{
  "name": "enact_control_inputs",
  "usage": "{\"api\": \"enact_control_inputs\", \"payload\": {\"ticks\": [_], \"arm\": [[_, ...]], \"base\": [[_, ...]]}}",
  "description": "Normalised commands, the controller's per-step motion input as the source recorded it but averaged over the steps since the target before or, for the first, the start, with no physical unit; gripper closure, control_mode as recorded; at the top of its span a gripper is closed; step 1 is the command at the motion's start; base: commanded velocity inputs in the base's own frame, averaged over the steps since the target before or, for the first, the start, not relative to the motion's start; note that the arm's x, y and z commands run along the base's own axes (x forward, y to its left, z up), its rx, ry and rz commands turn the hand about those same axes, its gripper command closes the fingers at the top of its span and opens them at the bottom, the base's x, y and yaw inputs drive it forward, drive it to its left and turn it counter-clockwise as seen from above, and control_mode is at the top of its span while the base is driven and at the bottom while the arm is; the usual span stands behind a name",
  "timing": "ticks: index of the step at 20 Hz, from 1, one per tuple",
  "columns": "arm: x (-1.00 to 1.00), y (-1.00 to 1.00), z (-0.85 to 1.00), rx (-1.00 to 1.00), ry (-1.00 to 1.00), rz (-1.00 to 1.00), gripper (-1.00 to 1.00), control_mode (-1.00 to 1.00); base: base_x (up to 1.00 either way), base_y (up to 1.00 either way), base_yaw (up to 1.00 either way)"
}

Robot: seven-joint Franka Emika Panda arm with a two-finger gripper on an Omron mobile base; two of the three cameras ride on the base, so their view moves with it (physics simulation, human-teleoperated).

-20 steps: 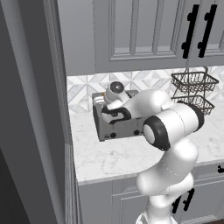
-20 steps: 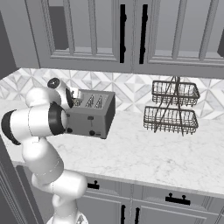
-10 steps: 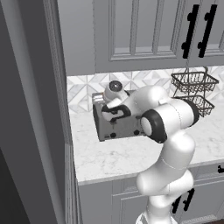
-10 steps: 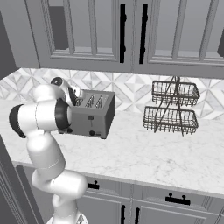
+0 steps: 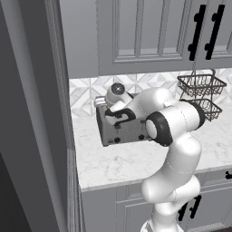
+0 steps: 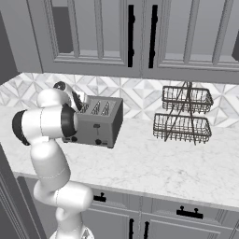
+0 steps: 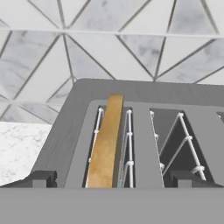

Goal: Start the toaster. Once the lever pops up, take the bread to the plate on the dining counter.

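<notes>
Golden-crusted bread [image 7: 105,144] edge-up in boxy metal toaster [image 7: 144,103]

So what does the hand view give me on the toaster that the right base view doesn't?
The hand view looks down into the slots: the bread stands on edge in one slot, its golden crust up, with wire guides in the slot beside it, and the end effector has its fingertips spread wide over the near edge. The right base view adds the surroundings: the toaster's front face with its knobs, the marble counter and a two-tier wire basket to one side. Both show the toaster top, its open slots and the tiled backsplash behind.
</notes>
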Motion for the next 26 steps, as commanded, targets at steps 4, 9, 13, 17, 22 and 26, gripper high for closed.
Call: {"api": "enact_control_inputs", "payload": {"ticks": [4,9,13,17,22,26], "arm": [[0.05,0.00,-0.16,0.00,0.00,0.00,-1.00,-1.00],[0.04,0.00,-0.06,0.00,0.00,0.00,1.00,-1.00],[0.00,0.00,0.00,0.00,0.00,0.00,1.00,-1.00],[0.00,0.00,0.00,0.00,0.00,0.00,1.00,-1.00],[-0.04,0.00,0.00,0.00,0.00,0.00,1.00,-1.00],[-0.28,0.00,0.18,0.00,0.00,0.00,1.00,-1.00]], "base": [[0.00,0.00,0.00],[0.00,0.00,0.00],[0.00,0.00,0.00],[0.00,0.00,0.00],[0.00,0.00,0.00],[0.00,0.00,0.00]]}}
